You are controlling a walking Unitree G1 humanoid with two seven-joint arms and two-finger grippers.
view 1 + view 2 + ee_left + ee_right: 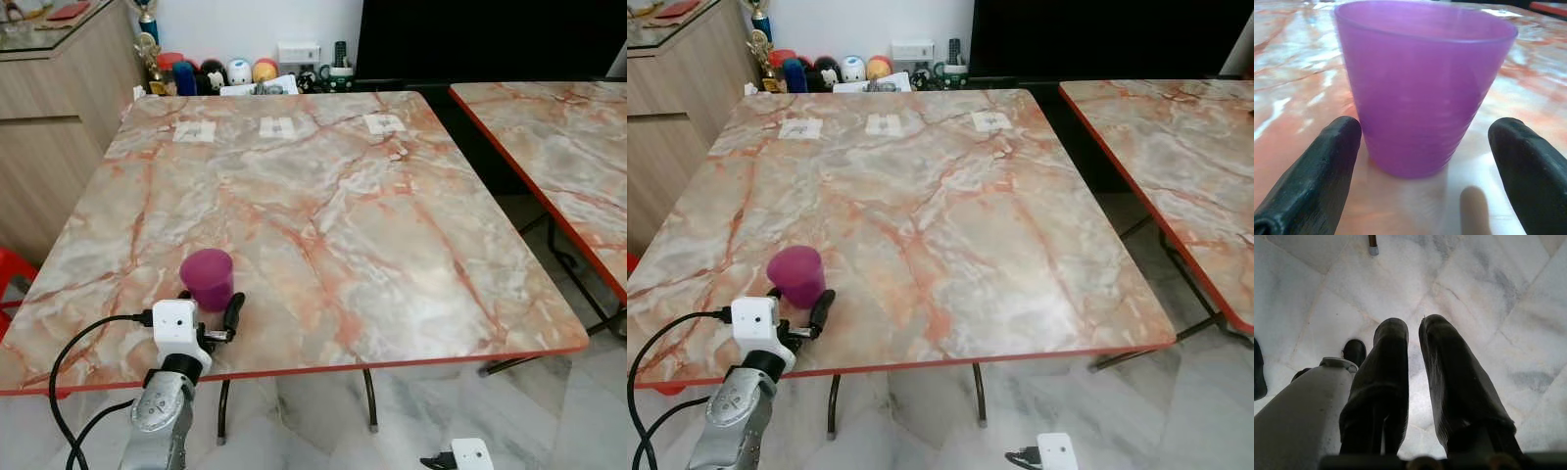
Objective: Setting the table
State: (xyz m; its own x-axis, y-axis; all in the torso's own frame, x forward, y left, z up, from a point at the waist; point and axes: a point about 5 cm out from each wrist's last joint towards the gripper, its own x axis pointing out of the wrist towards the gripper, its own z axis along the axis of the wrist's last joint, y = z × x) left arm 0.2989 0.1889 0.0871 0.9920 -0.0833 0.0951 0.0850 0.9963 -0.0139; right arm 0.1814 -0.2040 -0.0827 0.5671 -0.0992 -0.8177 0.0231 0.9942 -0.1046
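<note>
Worktop: marble-patterned, red-edged; three white paper markers along the far edge, likely marking place settings, all well apart from the cup.
Second table: same pattern, set off to the right across a gap; not part of the present step.
Floor: pale marble tile, seen below the idle right arm.
Left gripper: raised level with the worktop at the near left corner, fingers spread wide to either side of the cup's base, not touching it; judged either lined up for a grasp or just let go.
Right gripper: hanging low beside the robot's leg, fingers narrow, nearly together, holding nothing.
Purple plastic cup: upright on the worktop near the front left edge, rim up, between the left fingers; far from the markers, so probably not yet at its place.
</note>
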